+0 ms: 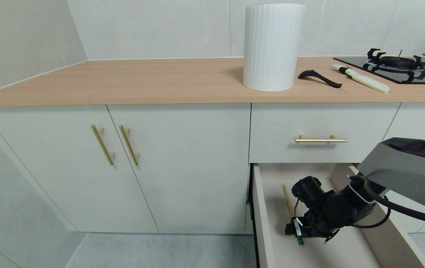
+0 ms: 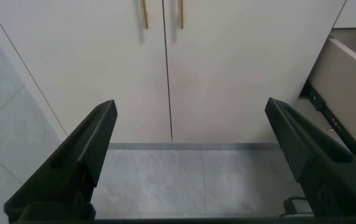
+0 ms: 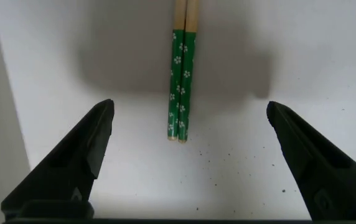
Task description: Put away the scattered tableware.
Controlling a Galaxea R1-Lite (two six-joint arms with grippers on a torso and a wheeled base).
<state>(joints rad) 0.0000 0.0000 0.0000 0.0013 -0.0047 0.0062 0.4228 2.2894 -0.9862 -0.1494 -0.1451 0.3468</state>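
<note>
Unclenched, fingers wide: right gripper (image 3: 188, 109), low in drawer (image 1: 264, 223). Directly under, between fingers: chopsticks (image 3: 181, 81), loose on drawer floor, long axis near-far. Also open: left gripper (image 2: 190, 109), left by doors (image 2: 240, 68).

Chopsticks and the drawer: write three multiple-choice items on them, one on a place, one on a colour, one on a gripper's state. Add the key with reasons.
1. Where do the chopsticks lie?
A) on a plate
B) in the open drawer
C) in a cup

2. What colour are their patterned ends?
A) red
B) blue
C) green

3. How is the right gripper?
A) open, holding nothing
B) shut on the chopsticks
C) shut on a fork

Key:
1 B, the head view shows them on the drawer's floor.
2 C, the right wrist view shows green ends with small white flowers.
3 A, its fingers stand wide apart on either side of the chopsticks, touching nothing.
</note>
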